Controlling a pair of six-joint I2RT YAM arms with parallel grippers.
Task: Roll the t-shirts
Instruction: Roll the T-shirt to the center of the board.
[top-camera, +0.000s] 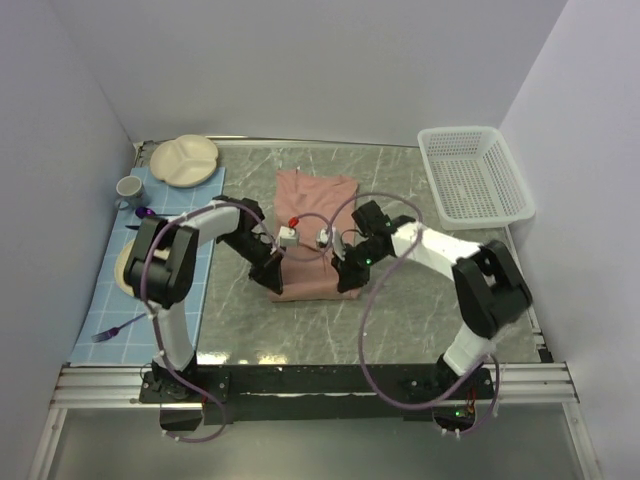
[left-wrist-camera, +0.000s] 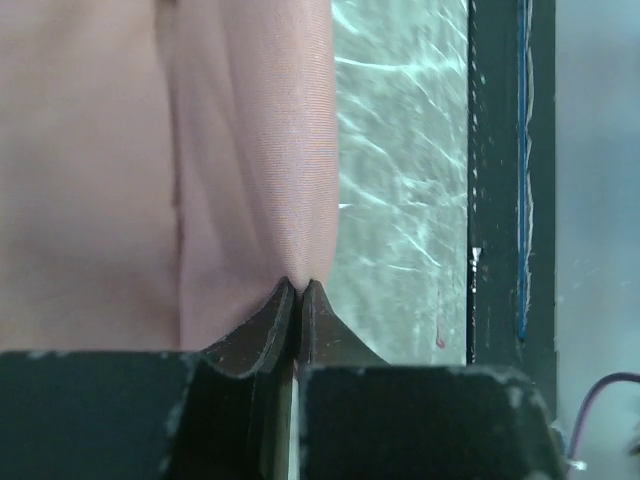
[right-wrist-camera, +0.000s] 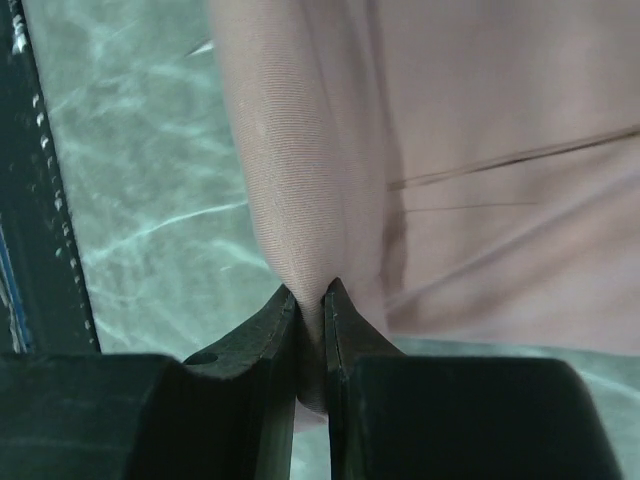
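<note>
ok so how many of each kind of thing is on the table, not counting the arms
t-shirt: 1
basket: 1
plates: 2, one partly hidden
mug: 1
purple utensils: 2
placemat: 1
total: 8

Dusty-pink t-shirt (top-camera: 318, 195), folded into narrow strip, flat on marbled table (top-camera: 410, 305), near corners pinched
</note>
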